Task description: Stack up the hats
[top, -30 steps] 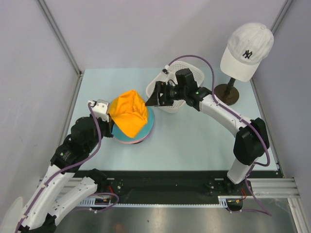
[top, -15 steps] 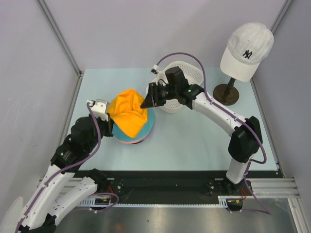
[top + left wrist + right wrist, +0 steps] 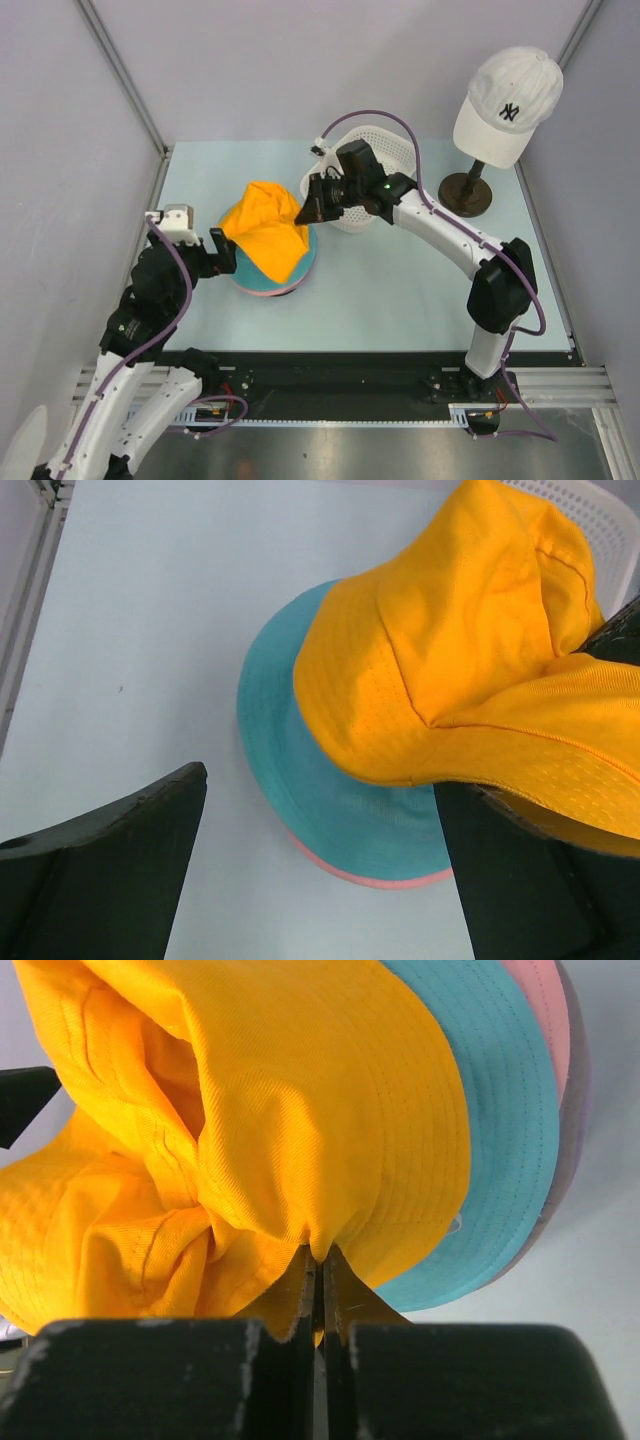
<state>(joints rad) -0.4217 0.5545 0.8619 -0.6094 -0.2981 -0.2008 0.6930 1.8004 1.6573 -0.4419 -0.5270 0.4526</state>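
The orange hat (image 3: 265, 240) lies crumpled and tilted on a stack of hats: teal (image 3: 300, 770), pink (image 3: 548, 1020) and lavender (image 3: 572, 1130) brims show beneath it. My right gripper (image 3: 320, 1260) is shut on a fold of the orange hat's edge, at the hat's right side in the top view (image 3: 306, 208). My left gripper (image 3: 320, 785) stands open just left of the stack, its fingers (image 3: 130, 860) apart from the fabric and holding nothing; the top view shows this left gripper (image 3: 225, 254) beside the teal brim.
A white plastic basket (image 3: 395, 150) sits behind the right gripper. A white NY cap (image 3: 505, 100) rests on a stand with a dark round base (image 3: 467, 193) at the back right. Grey walls close in the pale table (image 3: 400, 290).
The left gripper opened, let go of the orange hat and drew back to the left. The right gripper moved in and shut on the hat's right edge; the hat has shifted slightly there.
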